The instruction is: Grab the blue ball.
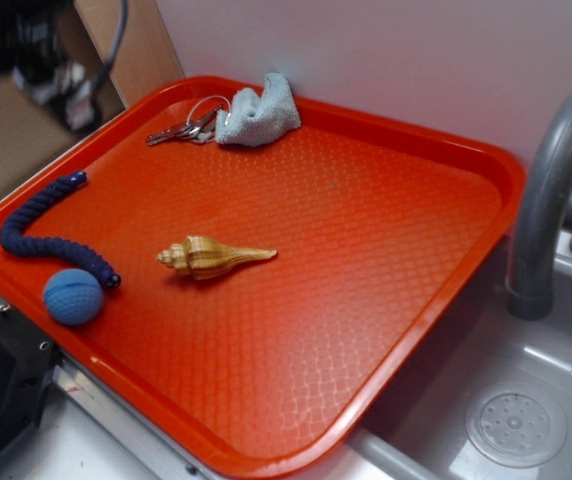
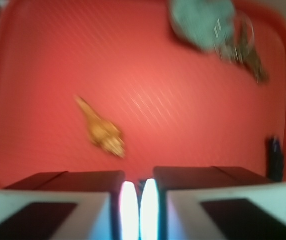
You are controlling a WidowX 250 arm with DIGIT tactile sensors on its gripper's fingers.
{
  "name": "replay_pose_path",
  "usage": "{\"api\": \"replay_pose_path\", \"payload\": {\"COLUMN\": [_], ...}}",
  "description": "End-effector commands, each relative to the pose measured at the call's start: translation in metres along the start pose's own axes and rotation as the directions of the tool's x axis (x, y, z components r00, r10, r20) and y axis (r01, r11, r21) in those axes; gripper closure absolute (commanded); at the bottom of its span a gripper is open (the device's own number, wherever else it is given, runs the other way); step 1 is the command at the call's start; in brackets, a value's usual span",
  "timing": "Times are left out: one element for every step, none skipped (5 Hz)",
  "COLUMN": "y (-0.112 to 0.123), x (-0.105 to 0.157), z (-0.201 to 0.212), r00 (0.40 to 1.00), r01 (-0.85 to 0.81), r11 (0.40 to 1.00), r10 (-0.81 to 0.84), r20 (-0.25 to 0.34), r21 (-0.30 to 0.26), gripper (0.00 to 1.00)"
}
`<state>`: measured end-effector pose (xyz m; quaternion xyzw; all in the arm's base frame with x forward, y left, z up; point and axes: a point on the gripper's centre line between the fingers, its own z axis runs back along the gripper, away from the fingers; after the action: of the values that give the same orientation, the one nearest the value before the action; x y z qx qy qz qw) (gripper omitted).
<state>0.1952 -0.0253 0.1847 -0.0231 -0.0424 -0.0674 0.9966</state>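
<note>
The blue ball (image 1: pixel 73 296), small, light blue and dimpled, lies on the orange tray (image 1: pixel 366 200) near its front left rim, touching the end of the navy rope (image 1: pixel 41 240). It is out of the wrist view. My gripper (image 2: pixel 139 210) is high above the tray and at the top left of the exterior view. Its two pads stand almost together with only a thin gap, holding nothing. The wrist view is blurred.
A tan shell (image 1: pixel 211 258) lies mid-tray, also in the wrist view (image 2: pixel 104 132). A grey cloth (image 1: pixel 258 115) and keys (image 1: pixel 188 127) sit at the far edge; cloth (image 2: pixel 203 20) and keys (image 2: pixel 245 50) show from the wrist. A grey faucet (image 1: pixel 556 190) and sink (image 1: pixel 516 420) stand right.
</note>
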Motion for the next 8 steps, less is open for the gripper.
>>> {"api": "replay_pose_path", "payload": {"y": [0.000,0.016,0.027,0.034,0.029,0.011,-0.002,0.001], "x": [-0.010,-0.038,-0.061,-0.072,-0.074,-0.078,-0.082,-0.089], "z": [0.023,-0.001,-0.037,-0.062,-0.095,-0.114,-0.135,-0.151], "r00": [0.997,0.987,0.974,0.976,0.981,0.985,0.985,0.977], "r01": [-0.080,-0.152,-0.208,-0.195,-0.169,-0.119,-0.088,-0.091], "r11": [0.993,0.982,0.971,0.971,0.980,0.987,0.993,0.992], "r10": [0.079,0.157,0.217,0.206,0.177,0.131,0.098,0.106], "r20": [0.012,-0.032,-0.067,-0.074,-0.079,-0.109,-0.140,-0.186], "r21": [0.086,0.110,0.117,0.137,0.101,0.106,0.074,0.086], "gripper": [0.00,0.00,0.00,0.00,0.00,0.00,0.00,0.00]}}
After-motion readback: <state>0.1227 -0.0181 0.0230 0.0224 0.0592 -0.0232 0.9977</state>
